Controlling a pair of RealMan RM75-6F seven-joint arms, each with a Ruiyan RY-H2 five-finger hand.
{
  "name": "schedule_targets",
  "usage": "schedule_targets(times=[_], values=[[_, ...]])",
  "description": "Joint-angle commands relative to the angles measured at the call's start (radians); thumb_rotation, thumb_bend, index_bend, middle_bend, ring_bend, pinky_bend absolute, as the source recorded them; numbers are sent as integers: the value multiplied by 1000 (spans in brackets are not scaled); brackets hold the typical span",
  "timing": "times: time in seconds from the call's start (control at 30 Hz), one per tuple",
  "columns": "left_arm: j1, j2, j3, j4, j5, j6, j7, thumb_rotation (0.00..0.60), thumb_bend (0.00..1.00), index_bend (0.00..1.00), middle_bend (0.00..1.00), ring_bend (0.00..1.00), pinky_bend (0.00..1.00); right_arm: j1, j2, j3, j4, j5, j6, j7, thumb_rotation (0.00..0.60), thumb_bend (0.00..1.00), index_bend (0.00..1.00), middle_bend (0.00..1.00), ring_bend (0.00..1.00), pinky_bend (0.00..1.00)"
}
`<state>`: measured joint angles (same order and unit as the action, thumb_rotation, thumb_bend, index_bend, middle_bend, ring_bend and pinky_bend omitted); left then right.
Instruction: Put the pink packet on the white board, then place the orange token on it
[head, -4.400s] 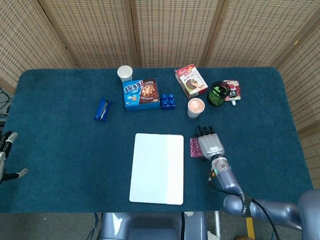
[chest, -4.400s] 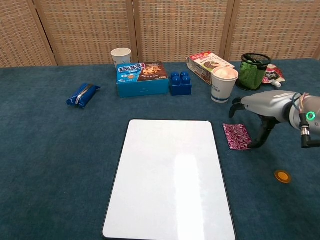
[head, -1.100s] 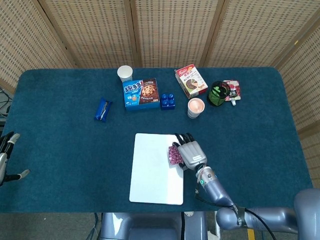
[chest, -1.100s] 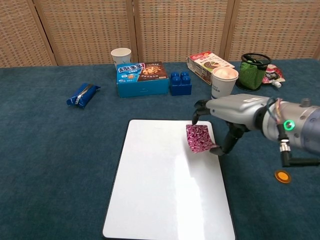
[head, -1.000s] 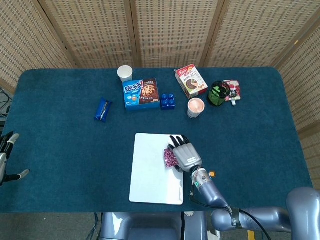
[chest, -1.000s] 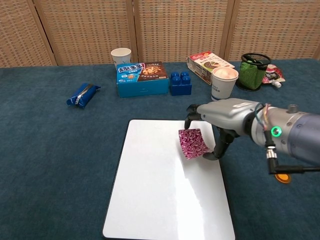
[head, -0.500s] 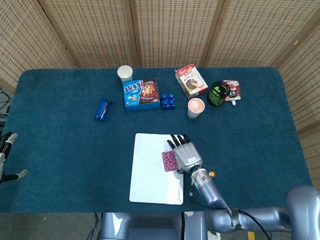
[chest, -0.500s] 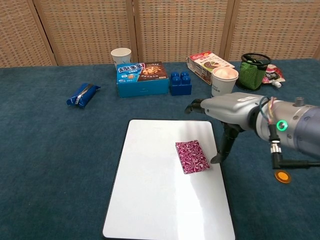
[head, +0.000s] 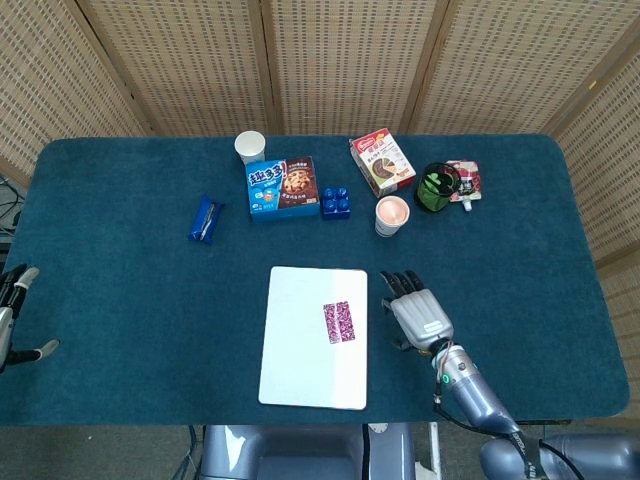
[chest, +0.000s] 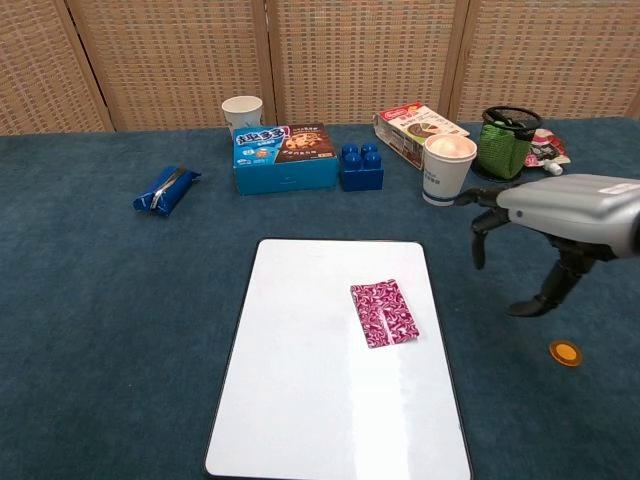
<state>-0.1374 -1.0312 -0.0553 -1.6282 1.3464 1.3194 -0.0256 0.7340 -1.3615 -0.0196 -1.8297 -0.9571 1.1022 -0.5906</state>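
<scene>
1. Your right hand (chest: 560, 225) held nothing; its fingers (chest: 478, 240) were spread and hooked downward, hanging above the cloth to the right of the white board (chest: 300, 400), well clear of its edge.
2. In the head view that same right hand (head: 420, 318) sat just beside the board's right edge, palm down, fingers pointing toward the far side of the table.
3. The pink packet (chest: 384, 313) lay flat on the white board, in its right half and about mid-length, touching no hand. That part of the job looked done.
4. The orange token (chest: 565, 352) rested on the blue cloth to the right of the board, nearer the front than the packet and a little below your right hand's thumb. The head view did not show it; the arm probably hid it.
5. To do the next step well, you would have lowered the right hand straight over the token and pinched it by its rim. It looked thin and flat against the pile, so a shallow fingertip grip would likely have served better than a full clench.
6. You would then have carried it left and set it down on the packet.
7. Your left hand (head: 18, 310) sat far left of the board at the table's edge, empty, fingers loosely apart.
</scene>
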Motion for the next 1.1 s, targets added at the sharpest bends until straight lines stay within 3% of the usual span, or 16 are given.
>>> schedule_targets(times=[0.03,0.2,0.43,0.8,1.1], values=[[0,0,0,-2,2,2,2,600,0,0,0,0,0,-71,48,-78,65,-153,-17,125,600,260,403,0,0,0],[0,0,2,-4,5,2,4,600,0,0,0,0,0,-121,30,-124,157,-271,1,204,600,261,407,0,0,0],[4,3,2,-7,10,11,0,600,0,0,0,0,0,-174,-9,-149,265,-354,32,268,600,260,410,0,0,0],[9,3,6,-11,19,21,4,600,0,0,0,0,0,-213,-47,-138,373,-406,39,307,600,260,410,0,0,0],[9,1,6,-10,16,21,7,600,0,0,0,0,0,-217,-66,-111,388,-398,-1,298,600,267,410,0,0,0]])
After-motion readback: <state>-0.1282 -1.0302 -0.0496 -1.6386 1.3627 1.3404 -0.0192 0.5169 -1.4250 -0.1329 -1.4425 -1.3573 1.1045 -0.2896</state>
